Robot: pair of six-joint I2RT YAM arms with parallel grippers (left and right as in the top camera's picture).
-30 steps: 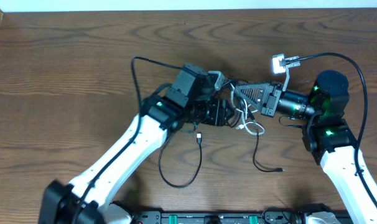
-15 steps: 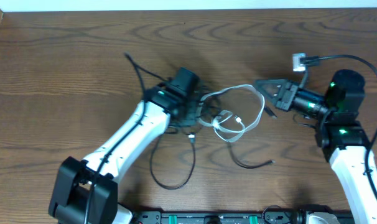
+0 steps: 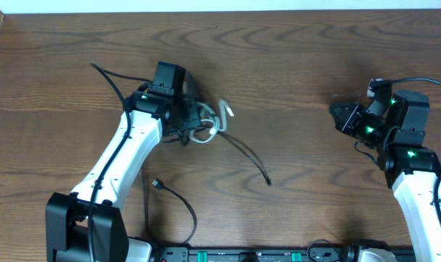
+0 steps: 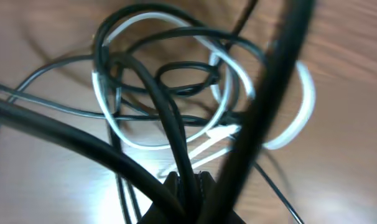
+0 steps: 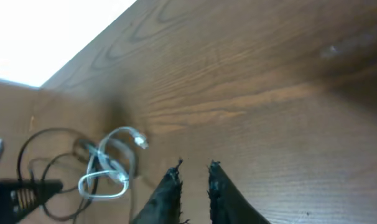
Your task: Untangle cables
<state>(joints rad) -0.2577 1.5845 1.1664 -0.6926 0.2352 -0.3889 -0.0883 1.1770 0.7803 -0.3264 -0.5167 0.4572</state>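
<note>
The cables (image 3: 204,125) lie bunched left of centre, black cords wound through a short white cord (image 3: 217,121). My left gripper (image 3: 187,119) is at the bundle's left side. In the left wrist view it (image 4: 187,182) is shut on a black cord (image 4: 173,134), with the white loops (image 4: 228,103) just beyond. One black cord (image 3: 249,159) trails right toward the table's middle. Another black cord (image 3: 178,201) curls near the front. My right gripper (image 3: 340,116) hangs far to the right, slightly open and empty (image 5: 193,167). The right wrist view has the white cord (image 5: 111,169) far off at the left.
A thick black wire (image 4: 270,93) crosses close in front of the left wrist camera. The right arm's own wire (image 3: 417,81) arcs over its wrist. The base rail (image 3: 242,255) runs along the front edge. The table's far edge (image 3: 220,11) meets a white wall.
The bundle, stretched between both grippers earlier, has been dragged left with my left gripper. My right gripper has let go of the cord, parted its jaws slightly and pulled back right.
</note>
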